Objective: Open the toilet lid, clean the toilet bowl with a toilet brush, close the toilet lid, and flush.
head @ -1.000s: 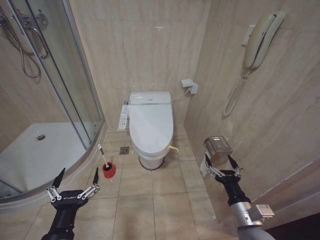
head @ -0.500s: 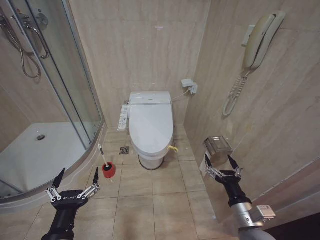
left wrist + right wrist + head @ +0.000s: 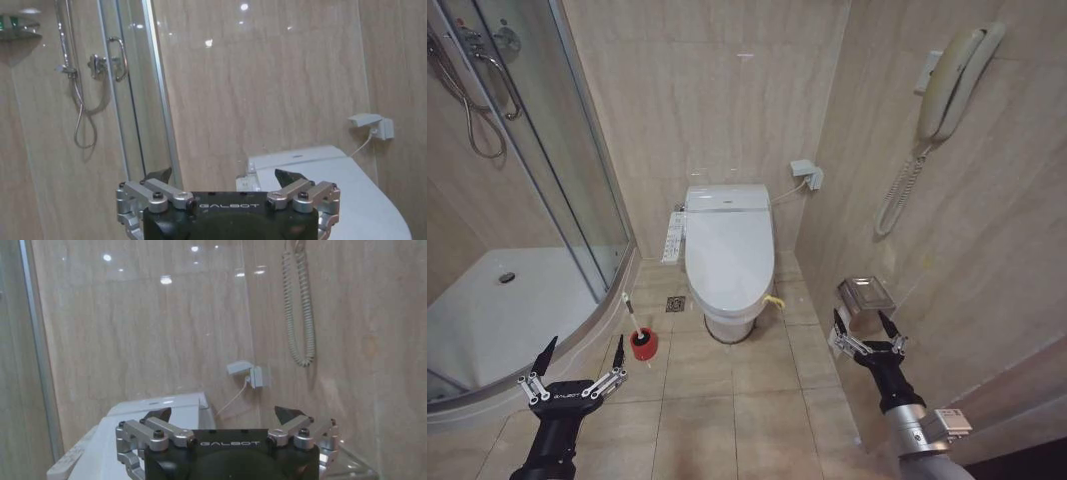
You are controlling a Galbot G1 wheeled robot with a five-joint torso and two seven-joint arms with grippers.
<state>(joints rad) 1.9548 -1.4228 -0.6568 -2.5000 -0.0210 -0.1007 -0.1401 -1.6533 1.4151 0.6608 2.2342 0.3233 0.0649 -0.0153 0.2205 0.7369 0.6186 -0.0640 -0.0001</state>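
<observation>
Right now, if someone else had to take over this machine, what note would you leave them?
Left tool: open, empty, low near the shower edge.
Right tool: open, empty, by the right wall.
Toilet lid: shut, untouched.
Toilet brush: standing in its red holder on the floor, left of the toilet.
Done: nothing.
Left: open lid, scrub bowl, close lid, flush.

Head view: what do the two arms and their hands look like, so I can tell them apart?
Both match: the left hand and right hand have slim black pointed fingers on silver metal linkages and a black body. White "GALBOT" lettering marks the left hand. The right arm adds a silver cylindrical wrist section with a small boxy module.
</observation>
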